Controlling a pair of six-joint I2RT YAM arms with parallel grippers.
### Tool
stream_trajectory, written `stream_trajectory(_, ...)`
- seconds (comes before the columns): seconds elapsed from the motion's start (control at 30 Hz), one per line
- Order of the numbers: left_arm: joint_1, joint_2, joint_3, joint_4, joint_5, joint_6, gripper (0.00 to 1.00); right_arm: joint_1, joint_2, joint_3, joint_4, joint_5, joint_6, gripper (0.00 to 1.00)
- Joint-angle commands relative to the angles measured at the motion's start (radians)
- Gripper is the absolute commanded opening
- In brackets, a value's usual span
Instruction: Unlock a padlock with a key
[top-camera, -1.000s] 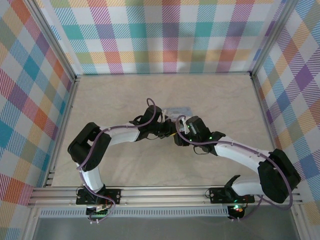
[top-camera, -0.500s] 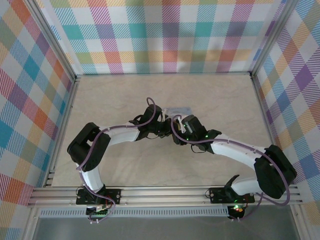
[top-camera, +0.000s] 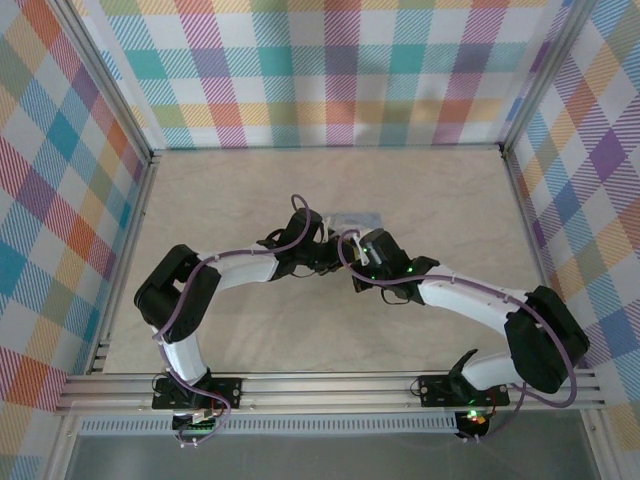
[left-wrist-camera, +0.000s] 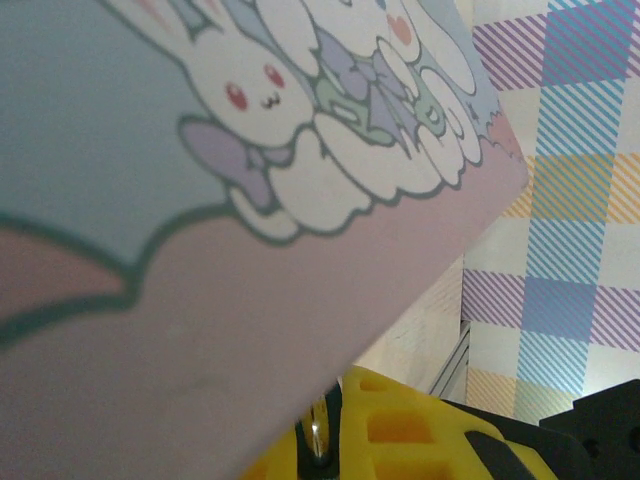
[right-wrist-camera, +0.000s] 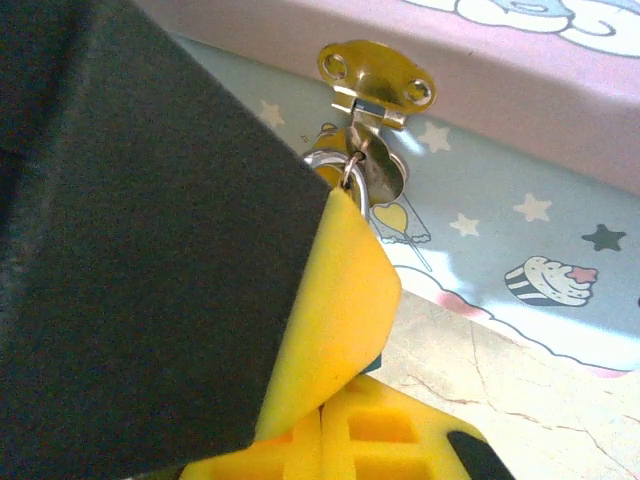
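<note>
Close in at the box (right-wrist-camera: 520, 200) latch (right-wrist-camera: 375, 78).
Right gripper (right-wrist-camera: 345, 290) pressed together, padlock (right-wrist-camera: 380, 175) at its tip; left gripper (left-wrist-camera: 345, 440): cannot tell.

Left gripper (top-camera: 328, 262), right gripper (top-camera: 357, 250) crowd box (top-camera: 357, 218) near face, side by side; no passage between. Table (top-camera: 220, 190) open left, right, beyond box. Plaid walls (top-camera: 330, 70) close three sides.

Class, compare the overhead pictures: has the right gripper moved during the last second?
Yes. The right gripper has shifted left and slightly away from the arm bases, closing in on the light-blue box, which has stayed where it was.
</note>
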Motion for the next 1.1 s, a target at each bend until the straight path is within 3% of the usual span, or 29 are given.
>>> stream_trajectory(0.0,-0.004,-0.04,0.021,0.024,0.045,0.008,0.0,0.007,0.007,0.019,0.019,-0.016,-0.009,0.13)
stream_trajectory(0.07,-0.004,-0.038,0.017,0.022,0.041,0.01,0.0,0.007,0.003,0.015,0.015,-0.011,-0.001,0.32)
stream_trajectory(0.13,-0.003,-0.038,0.011,0.021,0.034,0.013,0.0,0.007,-0.005,0.01,0.011,-0.011,0.005,0.37)
stream_trajectory(0.67,-0.008,-0.028,-0.064,-0.036,-0.068,0.086,0.04,0.007,-0.222,-0.142,-0.042,0.035,0.105,0.4)
stream_trajectory(1.07,-0.026,0.002,-0.104,-0.01,-0.103,0.087,0.1,0.005,-0.197,-0.166,-0.021,0.045,0.168,0.4)
